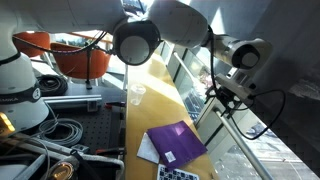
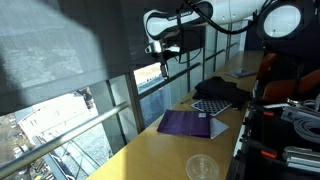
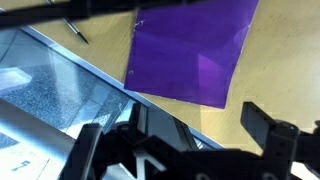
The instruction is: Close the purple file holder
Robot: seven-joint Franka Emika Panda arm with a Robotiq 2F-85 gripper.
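The gripper, jaws spread and empty, is hovering well above the purple file holder, lying flat below and slightly ahead.

Bright daylight through the window leaves soft, low-resolution pictures.

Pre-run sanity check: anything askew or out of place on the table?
Minor only. The purple file holder lies skewed to the table edge, and white paper pokes out past one side instead of sitting inside. Nothing looks spilled or damaged. The gripper hangs open, well above the holder.
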